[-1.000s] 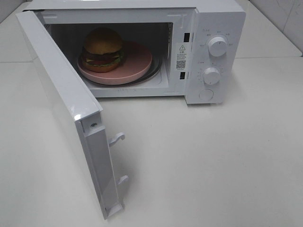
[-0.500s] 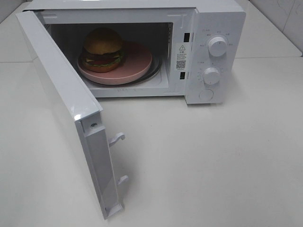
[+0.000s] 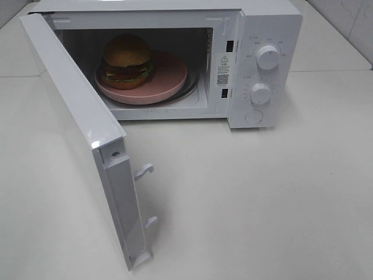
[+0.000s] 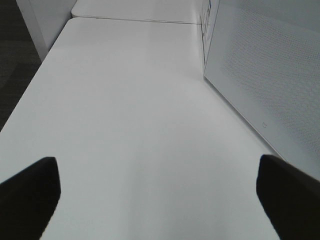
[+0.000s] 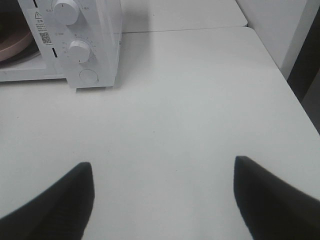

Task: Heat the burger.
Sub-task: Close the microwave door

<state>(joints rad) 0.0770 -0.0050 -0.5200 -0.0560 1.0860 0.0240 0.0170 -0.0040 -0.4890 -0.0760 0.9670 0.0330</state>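
The burger [image 3: 127, 59], with a golden-tan domed bun, sits on the left part of a pink round dish [image 3: 166, 79] inside the white microwave [image 3: 262, 35]. The microwave door [image 3: 81, 134] stands wide open toward the front left. Neither arm shows in the exterior view. My left gripper [image 4: 157, 192] is open and empty over bare table, beside the door's outer face [image 4: 265, 75]. My right gripper [image 5: 165, 197] is open and empty over the table, in front of the microwave's control panel [image 5: 80, 50]. An edge of the pink dish [image 5: 12, 47] shows in the right wrist view.
Two white knobs [image 3: 268, 56] [image 3: 260, 93] and a round button [image 3: 253, 117] are on the microwave's right panel. Two latch hooks [image 3: 144, 171] stick out of the door's edge. The white table [image 3: 262, 198] extends in front and to the right of the microwave.
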